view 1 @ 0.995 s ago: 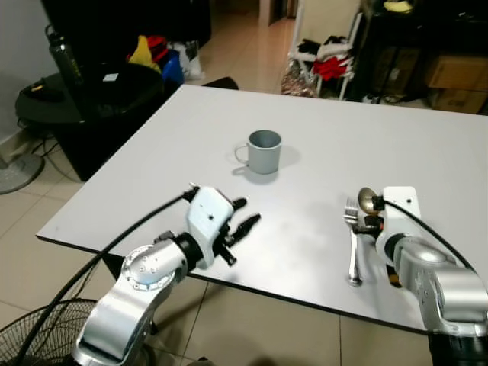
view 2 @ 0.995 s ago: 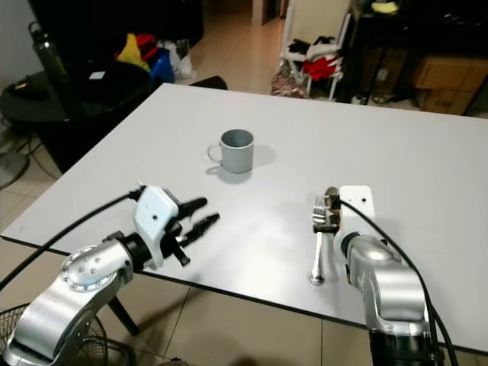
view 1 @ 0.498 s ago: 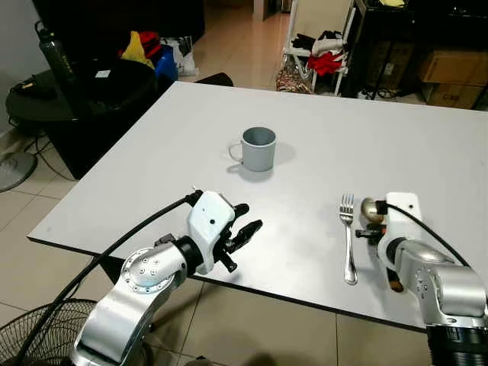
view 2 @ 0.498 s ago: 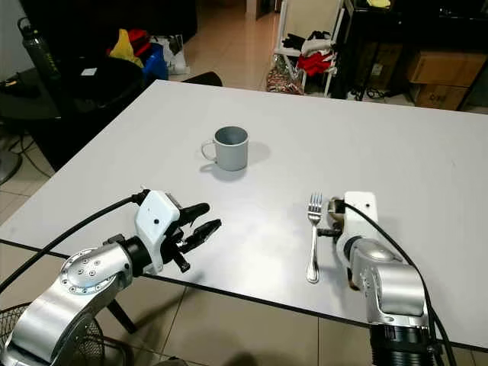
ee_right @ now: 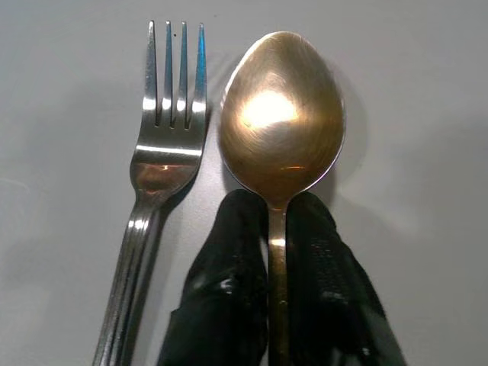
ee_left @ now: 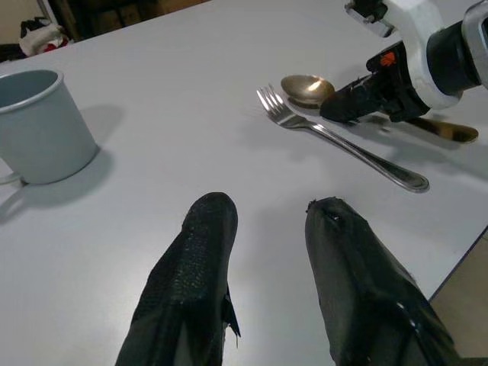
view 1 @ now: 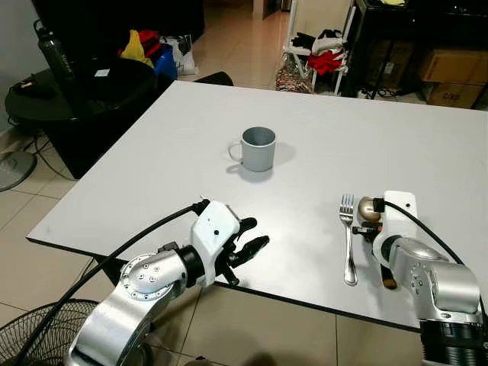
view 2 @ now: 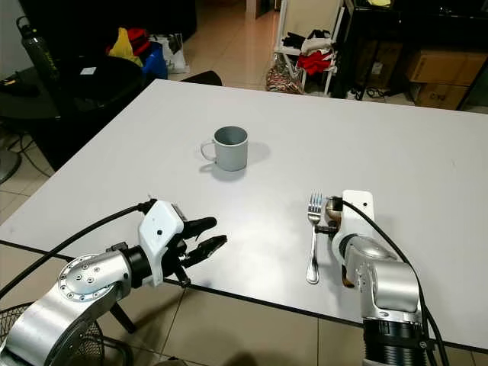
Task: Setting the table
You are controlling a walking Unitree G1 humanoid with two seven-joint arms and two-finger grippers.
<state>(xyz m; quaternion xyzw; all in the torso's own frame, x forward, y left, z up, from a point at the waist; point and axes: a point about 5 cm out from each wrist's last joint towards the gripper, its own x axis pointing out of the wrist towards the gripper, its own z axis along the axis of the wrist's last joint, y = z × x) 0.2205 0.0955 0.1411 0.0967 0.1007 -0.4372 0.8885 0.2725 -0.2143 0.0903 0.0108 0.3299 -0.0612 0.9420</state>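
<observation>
White matte table (view 1: 191, 130), rectangular, smooth top, takes up most of the eye views; beige tile floor around it. Left arm: silver cylindrical joints, white wrist block, comes in from lower left of frame, forearm angled up toward centre. Left gripper (view 1: 248, 248) at near table edge, lower centre-left, fingers (ee_left: 198, 267) black, rubbery-textured, spread apart w/ nothing btwn them, hovering well above tabletop. Right arm: silver, enters lower right, wrist bent down onto table. Right gripper (ee_right: 278, 229) pinching neck of spoon (ee_right: 282, 114), pads pressed tight either side of handle. Mug (view 1: 257, 149): grey-blue enamel-look, cylindrical, handle to frame left, upright, upper centre of table, well apart from cutlery. Fork (view 1: 348, 240): shiny steel, 4 tines pointing to far side of table, lying flat, lower right of frame. Spoon: brass/gold tone, brushed oval bowl, lying parallel just beside fork on its right, bowl level w/ tines, not touching as far as visible.
</observation>
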